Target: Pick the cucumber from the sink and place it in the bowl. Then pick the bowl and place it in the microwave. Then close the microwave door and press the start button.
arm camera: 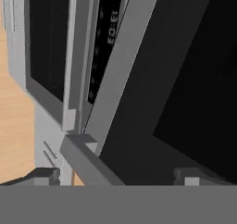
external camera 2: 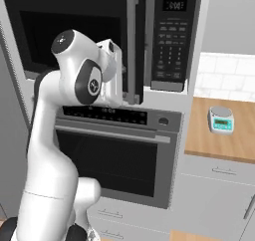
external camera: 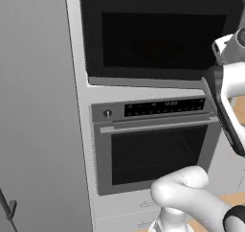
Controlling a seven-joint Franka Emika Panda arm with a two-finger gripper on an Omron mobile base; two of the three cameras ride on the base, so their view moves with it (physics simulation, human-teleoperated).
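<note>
The microwave (external camera 2: 172, 36) is built in above the oven, its black keypad strip on the right. The microwave door (external camera: 158, 39) (external camera 2: 74, 31) with its dark glass window is still partly open, its handle side standing out from the front. Its long grey bar handle (external camera 2: 132, 41) (arm camera: 122, 65) runs along the door's right edge. My gripper (arm camera: 119, 176) is open, its two fingertips (arm camera: 44, 174) standing either side of the handle's lower end without touching it. My white hand (external camera 2: 113, 70) sits close in front of the door beside the handle. The cucumber, the bowl and the sink are out of view.
The larger oven (external camera: 153, 149) (external camera 2: 109, 155) with its horizontal handle lies directly below. A wooden counter (external camera 2: 234, 140) with a small kitchen scale (external camera 2: 220, 119) is to the right. A tall grey cabinet panel (external camera: 33, 106) stands on the left.
</note>
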